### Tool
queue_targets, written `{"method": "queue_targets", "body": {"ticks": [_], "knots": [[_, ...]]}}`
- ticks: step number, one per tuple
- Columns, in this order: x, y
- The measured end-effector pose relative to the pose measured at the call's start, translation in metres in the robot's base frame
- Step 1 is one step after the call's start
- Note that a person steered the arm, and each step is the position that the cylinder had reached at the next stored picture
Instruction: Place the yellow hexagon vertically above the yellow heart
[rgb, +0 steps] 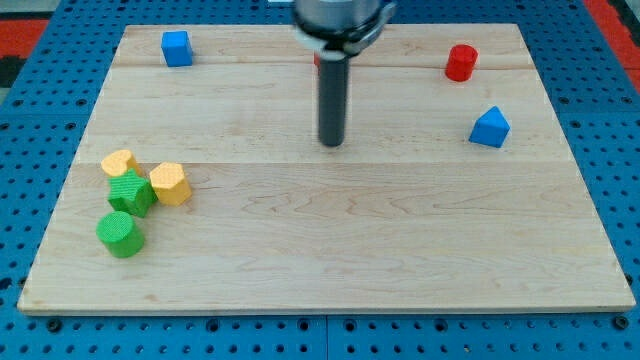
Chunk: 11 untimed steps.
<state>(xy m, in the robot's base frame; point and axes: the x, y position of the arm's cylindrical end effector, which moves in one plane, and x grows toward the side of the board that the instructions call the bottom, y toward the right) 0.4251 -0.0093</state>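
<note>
The yellow hexagon (170, 184) lies at the view's left, touching the right side of a green block (131, 192). The yellow heart (118, 162) lies just up and left of it, touching the green block's top. My tip (331, 143) rests on the board near its centre, far to the right of both yellow blocks and touching no block.
A green cylinder (121, 234) lies below the green block. A blue cube (177, 48) sits at the top left, a red cylinder (461, 62) at the top right and a blue block (490, 128) below it. A red block (317, 60) is mostly hidden behind the rod.
</note>
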Motion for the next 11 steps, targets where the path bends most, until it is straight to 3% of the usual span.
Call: {"method": "queue_targets", "body": {"ticks": [2,3,4,8,11], "knots": [[0.078,-0.034],[0.092,-0.095],[0.081,-0.145],[-0.016,-0.191],[-0.028,-0.203]]}}
